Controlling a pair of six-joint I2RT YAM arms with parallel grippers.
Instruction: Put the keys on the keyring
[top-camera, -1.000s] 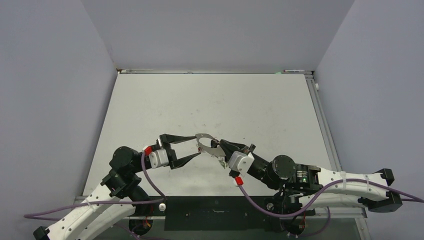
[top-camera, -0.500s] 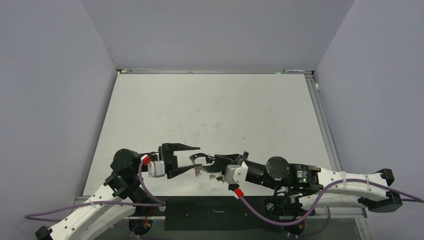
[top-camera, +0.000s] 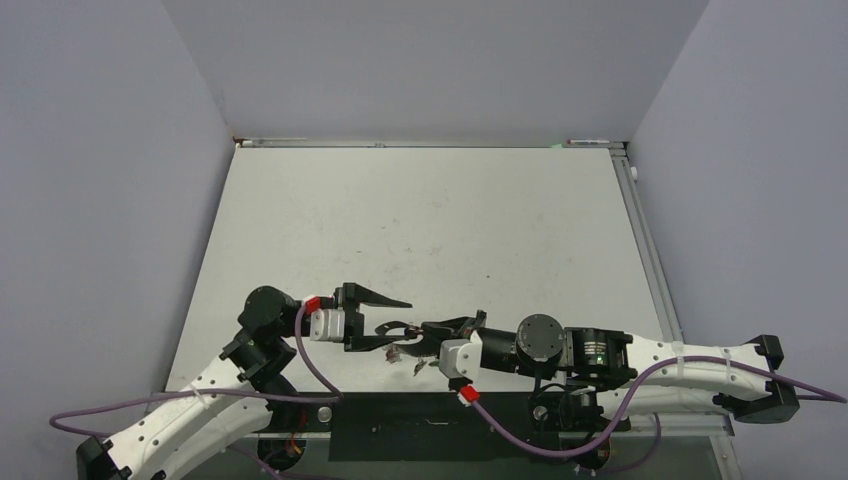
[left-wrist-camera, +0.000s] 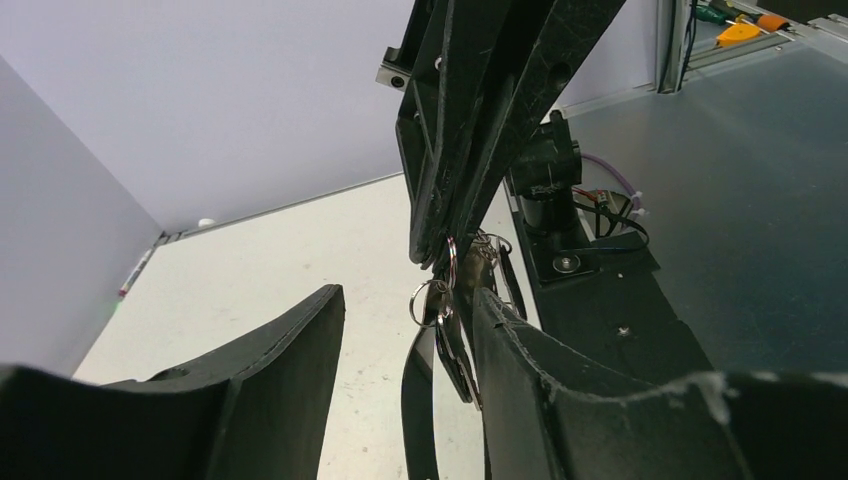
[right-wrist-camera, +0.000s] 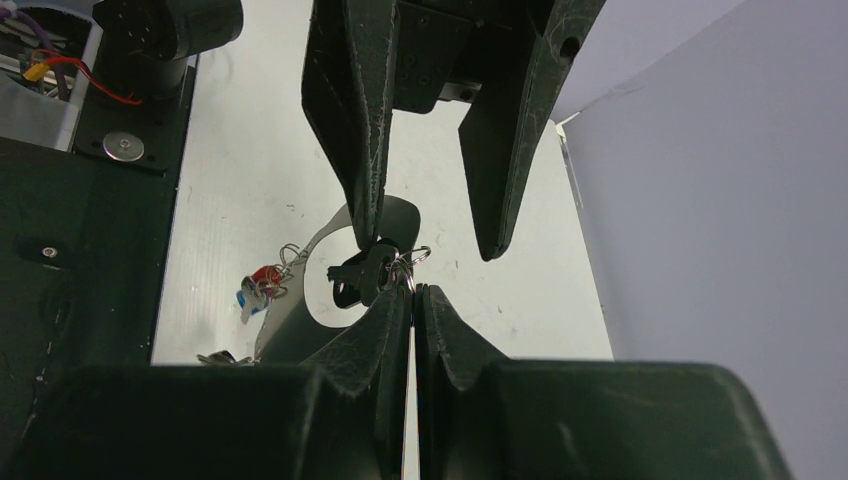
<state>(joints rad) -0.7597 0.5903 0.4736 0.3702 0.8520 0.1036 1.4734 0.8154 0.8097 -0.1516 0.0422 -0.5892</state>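
Right wrist alone shows keyring (right-wrist-camera: 288, 335), red-tagged keys (right-wrist-camera: 262, 278); right gripper (right-wrist-camera: 411, 300) seemingly closed.

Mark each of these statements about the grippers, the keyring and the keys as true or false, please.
1. The left gripper is open. True.
2. The right gripper is open wide. False: its fingers are pressed together at the keyring.
3. A key with a red tag shows beside the keyring. True.
4. The keyring lies at the far edge of the table. False: it is close to the near edge, between the two grippers.
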